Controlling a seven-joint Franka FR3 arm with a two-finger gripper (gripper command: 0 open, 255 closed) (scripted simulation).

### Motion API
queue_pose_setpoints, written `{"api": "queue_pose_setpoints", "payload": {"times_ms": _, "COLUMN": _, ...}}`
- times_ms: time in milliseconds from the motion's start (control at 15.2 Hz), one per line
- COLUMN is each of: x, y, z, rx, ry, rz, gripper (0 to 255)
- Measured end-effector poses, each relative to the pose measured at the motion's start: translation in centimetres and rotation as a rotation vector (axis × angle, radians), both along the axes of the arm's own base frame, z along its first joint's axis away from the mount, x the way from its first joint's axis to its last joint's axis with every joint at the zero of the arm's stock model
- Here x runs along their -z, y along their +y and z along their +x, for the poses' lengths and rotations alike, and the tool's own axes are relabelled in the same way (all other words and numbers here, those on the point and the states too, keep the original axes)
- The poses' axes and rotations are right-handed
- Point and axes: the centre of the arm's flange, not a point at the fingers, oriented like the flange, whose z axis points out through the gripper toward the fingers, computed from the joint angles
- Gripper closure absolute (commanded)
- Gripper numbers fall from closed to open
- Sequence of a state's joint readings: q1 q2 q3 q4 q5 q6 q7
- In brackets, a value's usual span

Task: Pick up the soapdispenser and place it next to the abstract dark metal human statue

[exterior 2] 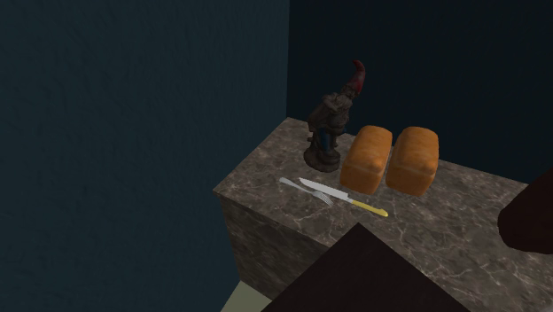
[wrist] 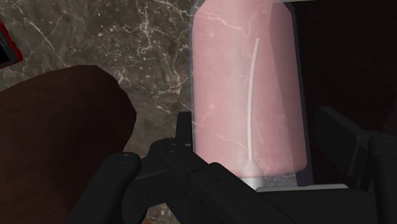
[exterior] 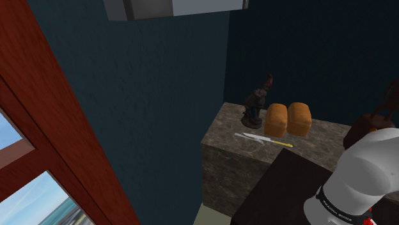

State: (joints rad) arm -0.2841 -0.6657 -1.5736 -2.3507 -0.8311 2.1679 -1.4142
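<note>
Saw the soap bottle [wrist: 245, 95] in the wrist view, pink and see-through, framed by the gripper [wrist: 257, 127] with the pump end nearest the camera. Could not tell whether clamped on the bottle or merely set around it, for want of a clear look at the dark edges on either flank. Judged a reach from above sensible here: a tall narrow body, easiest taken across the width and kept upright to save tipping. Noted the veined stone of the counter [wrist: 153, 38] behind the bottle, so placed it over the counter top, though could not say whether lifted or resting. Noted also a big brown rounded shape [wrist: 63, 127] just beside the gripper, too cut off to name.

Found the statue [exterior: 256, 105] near the far corner of the counter in the shoulder view, dark with a red peak, upright on a round base, just beside the first of two loaves [exterior: 277, 119]. Spotted a knife [exterior 2: 341, 197] and a fork [exterior 2: 306, 191] lying side by side in front of both. Reckoned the bare stone on the statue's open side the likely spot, owing to the loaves on the other flank. Took the carry as not yet done, with the white arm [exterior: 364, 172] low at the shoulder view's lower right, well apart from the statue
</note>
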Motion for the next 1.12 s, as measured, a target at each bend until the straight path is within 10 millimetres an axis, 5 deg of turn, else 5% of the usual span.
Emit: {"api": "queue_pose_setpoints", "payload": {"times_ms": 1122, "x": 8.9, "y": 0.0, "z": 0.1, "rx": 0.0, "ry": 0.0, "rz": 0.0, "gripper": 255}}
